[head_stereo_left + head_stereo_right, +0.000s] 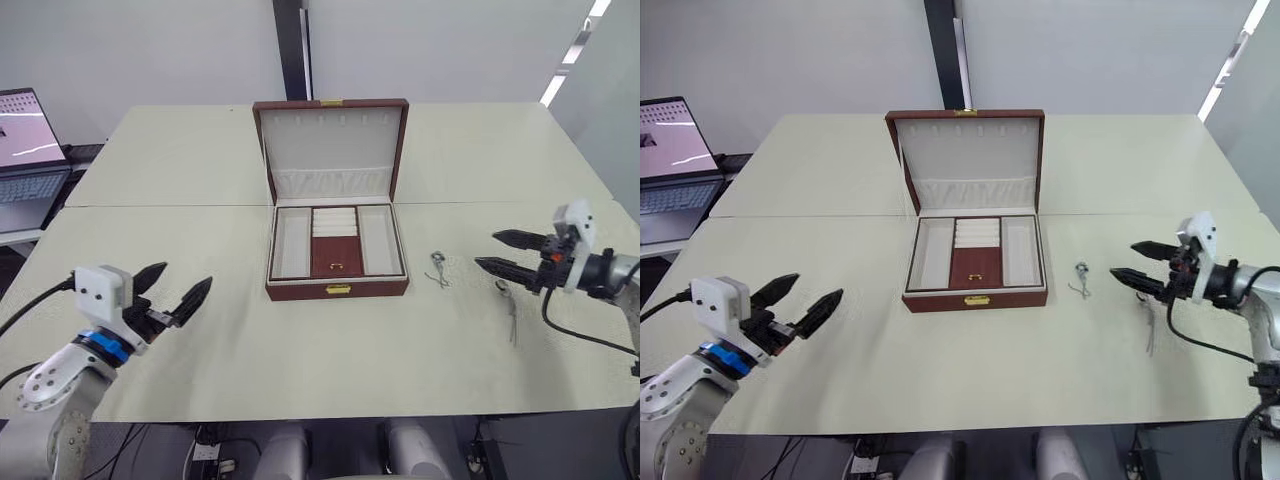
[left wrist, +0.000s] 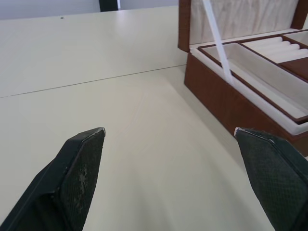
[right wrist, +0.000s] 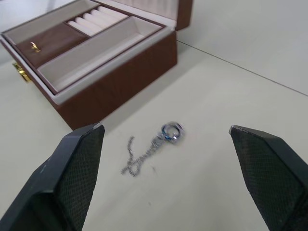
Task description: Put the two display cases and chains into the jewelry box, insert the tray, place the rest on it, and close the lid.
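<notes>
The jewelry box (image 1: 336, 250) sat open in the middle of the table (image 1: 180, 180), its lid (image 1: 332, 145) upright and the tray (image 1: 337, 242) already seated inside, with a small gold piece (image 1: 337, 266) on the brown centre panel. A silver chain (image 1: 438, 268) lay on the table just right of the box. A 2nd silver piece (image 1: 510, 312) lay farther right, below the right gripper (image 1: 506, 252). Both the right gripper and the left gripper (image 1: 172, 290) hovered spread wide, holding nothing.

Reddish-brown jewelry box (image 1: 337, 289) — cream lining, gold clasp; silver chain (image 3: 153, 147).
</notes>
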